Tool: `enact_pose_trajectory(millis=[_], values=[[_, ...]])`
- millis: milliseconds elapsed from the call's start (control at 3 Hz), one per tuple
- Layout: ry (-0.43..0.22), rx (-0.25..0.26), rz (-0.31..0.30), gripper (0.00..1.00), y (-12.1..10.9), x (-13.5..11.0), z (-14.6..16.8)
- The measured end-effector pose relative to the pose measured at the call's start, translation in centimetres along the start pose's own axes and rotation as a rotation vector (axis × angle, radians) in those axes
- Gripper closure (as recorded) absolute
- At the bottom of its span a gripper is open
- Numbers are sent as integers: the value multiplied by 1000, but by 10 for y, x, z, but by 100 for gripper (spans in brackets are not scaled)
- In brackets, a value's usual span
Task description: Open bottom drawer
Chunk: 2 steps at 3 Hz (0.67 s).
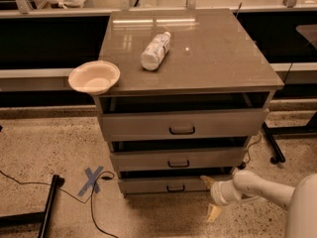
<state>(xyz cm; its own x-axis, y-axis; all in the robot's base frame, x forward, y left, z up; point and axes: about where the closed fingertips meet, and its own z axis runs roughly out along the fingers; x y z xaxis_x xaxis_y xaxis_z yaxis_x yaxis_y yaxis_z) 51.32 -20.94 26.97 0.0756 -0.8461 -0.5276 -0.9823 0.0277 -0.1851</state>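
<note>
Gripper low at right end of bottom drawer, fingers spread, upper tip close to front panel. Loop handle unblocked, bare floor in front. Left of drawer on floor: black cable, blue tape X, black stand leg. Right: wheeled black frame near cabinet corner. Middle drawer just above, narrow dark gap between.
</note>
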Motion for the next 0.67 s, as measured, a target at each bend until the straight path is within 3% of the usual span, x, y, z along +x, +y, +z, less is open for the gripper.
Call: enact_pose_trajectory(millis=[333, 667], values=[[43, 43, 40, 0, -11, 24, 43], [43, 43, 40, 0, -11, 24, 43]])
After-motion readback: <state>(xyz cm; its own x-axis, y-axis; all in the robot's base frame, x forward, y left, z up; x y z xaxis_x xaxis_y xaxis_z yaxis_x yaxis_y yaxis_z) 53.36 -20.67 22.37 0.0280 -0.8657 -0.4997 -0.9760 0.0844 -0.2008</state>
